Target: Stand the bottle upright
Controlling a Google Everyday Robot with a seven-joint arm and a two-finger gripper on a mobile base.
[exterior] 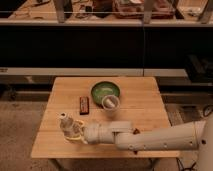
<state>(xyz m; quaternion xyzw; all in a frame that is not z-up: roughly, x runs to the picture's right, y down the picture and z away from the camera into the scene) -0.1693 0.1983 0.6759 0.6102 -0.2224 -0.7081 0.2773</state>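
The bottle [65, 123] is a small whitish plastic bottle with a white cap. It is near the front left of the wooden table [145, 107], cap up and slightly tilted. My gripper [74, 132] is at the bottle's lower body from the right and is shut on it. The bottle's base is hidden by the fingers, so I cannot tell whether it touches the table. My white arm [150, 137] stretches in from the lower right along the table's front edge.
A flat dark bar [84, 105] lies just behind the bottle. A green bowl [104, 91] sits at the table's middle back, with a short white cup [110, 103] against its front. Dark shelving stands behind the table.
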